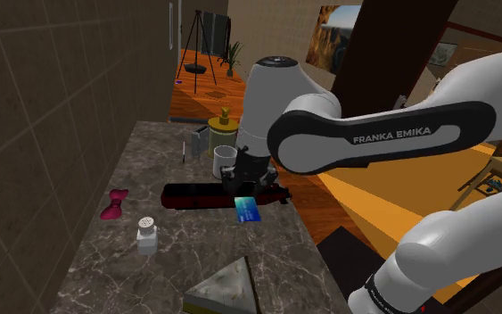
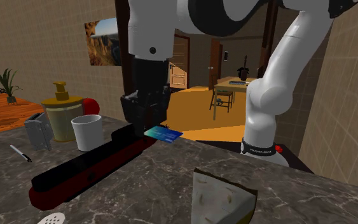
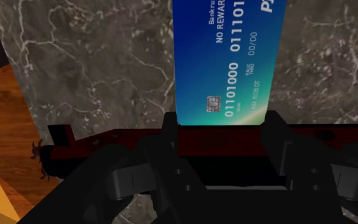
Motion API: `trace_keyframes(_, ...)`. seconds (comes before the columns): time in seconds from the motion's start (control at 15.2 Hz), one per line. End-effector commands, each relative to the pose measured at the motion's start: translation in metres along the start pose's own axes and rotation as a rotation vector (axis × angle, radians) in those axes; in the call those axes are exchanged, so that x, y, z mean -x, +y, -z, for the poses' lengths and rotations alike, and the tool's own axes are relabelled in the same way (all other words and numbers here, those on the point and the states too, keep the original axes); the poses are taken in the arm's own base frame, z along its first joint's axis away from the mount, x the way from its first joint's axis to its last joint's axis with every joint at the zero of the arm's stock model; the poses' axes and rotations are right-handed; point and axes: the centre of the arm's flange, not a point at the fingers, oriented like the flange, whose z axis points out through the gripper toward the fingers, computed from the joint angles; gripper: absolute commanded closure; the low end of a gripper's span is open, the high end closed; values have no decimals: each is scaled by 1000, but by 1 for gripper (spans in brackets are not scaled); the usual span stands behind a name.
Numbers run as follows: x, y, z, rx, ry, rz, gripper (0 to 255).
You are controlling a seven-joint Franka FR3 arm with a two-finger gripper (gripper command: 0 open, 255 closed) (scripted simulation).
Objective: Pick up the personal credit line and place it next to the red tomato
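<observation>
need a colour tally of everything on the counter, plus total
Red or dark red: 2, tomato, long bar
White: 2, cup, shaker
Grey: 2, wedge, holder
Blue: 1, card
Pink: 1, bow
Yellowish: 1, pump bottle
Colour unclear: 1, pen
Total: 10

The blue card (image 3: 228, 60) runs off the wrist view's edge at its far end; the red tomato (image 2: 93, 104) is half hidden behind the pump jar (image 2: 61, 118); the claw (image 1: 245, 187) covers the middle of the long dark red thing (image 1: 195, 194); the grey wedge (image 1: 226, 290) is cut by the shoulder view's lower edge.
</observation>
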Motion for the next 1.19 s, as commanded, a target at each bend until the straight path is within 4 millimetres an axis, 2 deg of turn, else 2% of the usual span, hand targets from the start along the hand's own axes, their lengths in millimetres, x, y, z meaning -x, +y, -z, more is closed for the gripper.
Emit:
trace_keyframes(0.0,0,0,10,0,0,0,255)
trace_keyframes(0.53,-6,1,51,0,0,0,255)
trace_keyframes(1.12,-116,42,34,0,0,0,255)
